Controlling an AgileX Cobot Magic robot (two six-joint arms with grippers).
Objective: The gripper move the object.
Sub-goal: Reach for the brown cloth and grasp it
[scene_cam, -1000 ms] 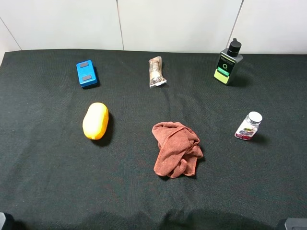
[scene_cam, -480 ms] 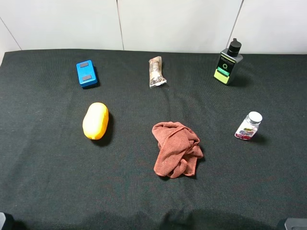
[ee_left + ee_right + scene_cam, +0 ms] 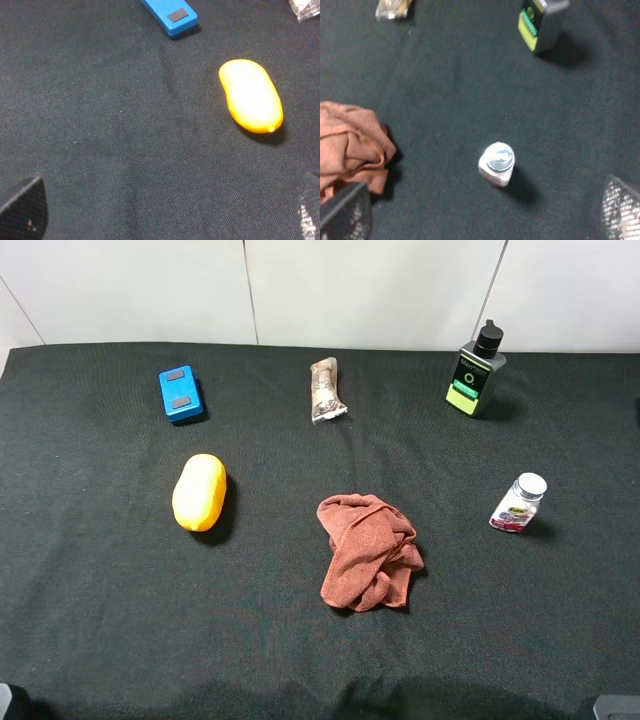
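The right pincer (image 3: 484,212) hangs released over the black desk (image 3: 445,100). A small capped jar (image 3: 497,163) stands upright just ahead of it (contents unreadable), a green-labelled bottle (image 3: 540,22) farther on, and an orange cloth (image 3: 350,142) beside one finger. The left pincer (image 3: 165,210), also released, faces a yellow fruit (image 3: 250,95), with a blue box (image 3: 170,15) beyond. Which one is to be moved, I cannot tell.

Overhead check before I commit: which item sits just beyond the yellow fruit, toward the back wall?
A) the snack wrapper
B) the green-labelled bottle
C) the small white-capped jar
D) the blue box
D: in the exterior high view the blue box lies right behind the yellow fruit on the left side of the table, apart from it; the other three are further right.
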